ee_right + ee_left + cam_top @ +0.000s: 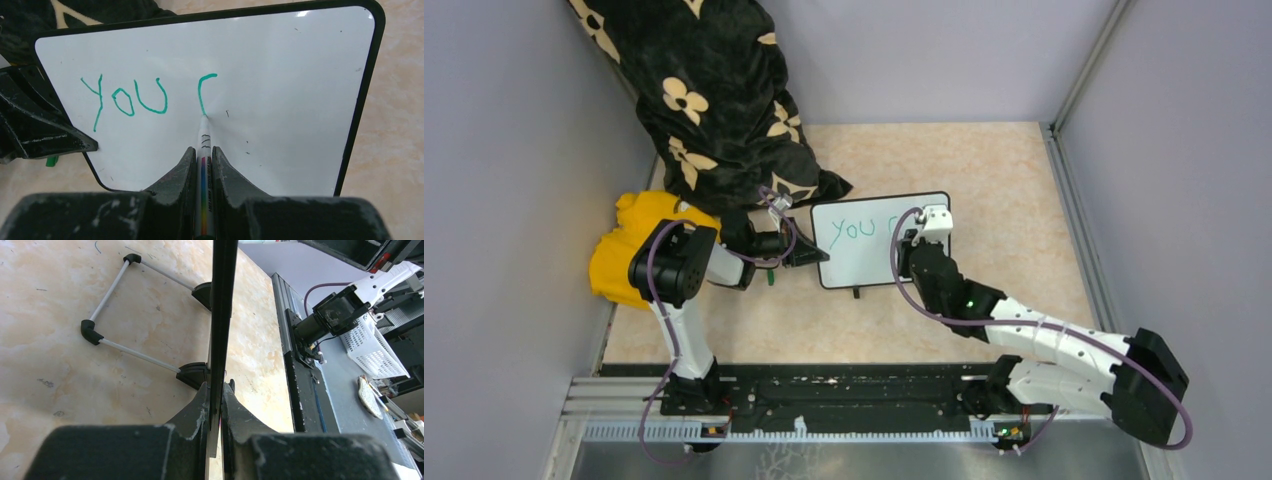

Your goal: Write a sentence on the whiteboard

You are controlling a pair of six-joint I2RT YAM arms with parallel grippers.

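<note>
1. Firmly, the left gripper [217,389] pinched the whiteboard [295,70] by its left edge, propped on the table [994,170].
2. The right gripper [202,152] clamped a marker [204,132], tip touching the board.
3. The sentence [131,98] read "you c" (green, unfinished).

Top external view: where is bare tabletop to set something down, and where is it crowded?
Free: right of the whiteboard to the wall, and behind it. Crowded: left side, with patterned cloth, yellow object and left gripper.
</note>
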